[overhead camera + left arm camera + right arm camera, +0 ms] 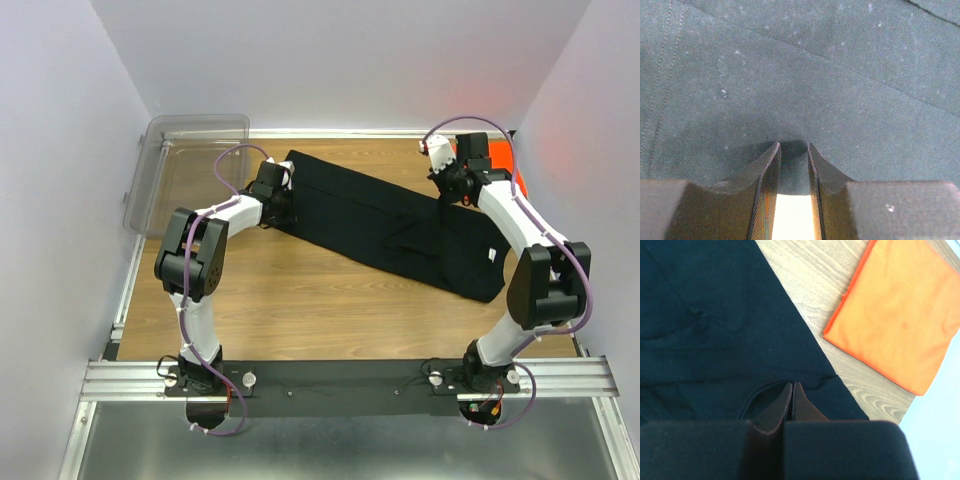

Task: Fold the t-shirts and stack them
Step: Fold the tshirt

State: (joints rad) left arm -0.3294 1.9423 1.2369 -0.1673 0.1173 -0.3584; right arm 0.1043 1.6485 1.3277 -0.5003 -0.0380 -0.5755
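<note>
Pinching with my left gripper (794, 146): I am keeping the jaws narrowed to a slim gap, and a fold of the black t-shirt (815, 75) is sitting between the tips.
Left gripper place (278, 198): I am working at the shirt's far-left end, near the far-left corner of the tabletop (300, 290).
Right gripper (792, 384): I am holding my jaws fully closed, tips pressed together, right at the black cloth (705, 340) beside its long edge; I cannot tell whether any cloth is caught between them.
Right gripper place (452, 188): I am hovering over the shirt's far-right part.
Black t-shirt (390, 225): it is lying as a long band, running slantwise from the far-left area toward the right edge of the tabletop.
Orange t-shirt (895, 315): it is lying flat and folded in the far-right corner (516, 178), apart from the black one, with bare wood (805, 285) between them.
Clear bin (190, 150): it is sitting at the far-left corner.
</note>
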